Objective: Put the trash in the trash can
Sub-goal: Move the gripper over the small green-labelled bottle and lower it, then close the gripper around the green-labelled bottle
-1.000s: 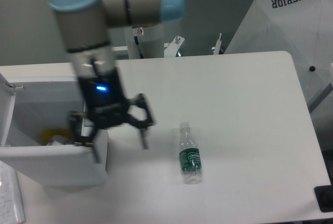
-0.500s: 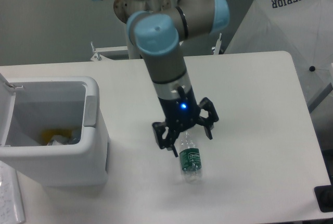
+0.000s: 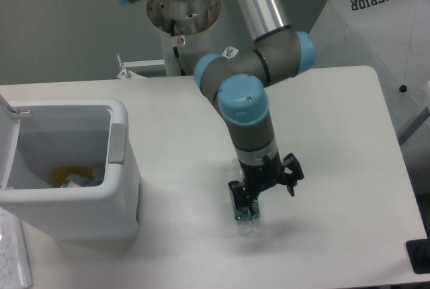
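The shorter clear bottle with the dark green label [image 3: 246, 218] lies on the white table, right of the trash can. Only its lower end shows below the gripper. My gripper [image 3: 264, 193] is low, over the bottle, with its left finger above it and its right finger well to the right of it, open and holding nothing. The white trash can [image 3: 74, 220] stands at the left with its lid tipped open at the far left edge and its grey tab [image 3: 117, 144] facing the arm. Yellow and pale scraps lie inside it. The longer bluish bottle is not in view.
A white umbrella-like cover printed SUPERIOR [image 3: 376, 27] stands past the table's right rear corner. A white sheet [image 3: 13, 255] lies at the front left corner. A dark object [image 3: 420, 255] sits at the front right edge. The arm's base [image 3: 183, 13] is at the back.
The arm has swung from the trash can rightwards to the green-label bottle and dropped lower over it, still open. The bottle has not moved.
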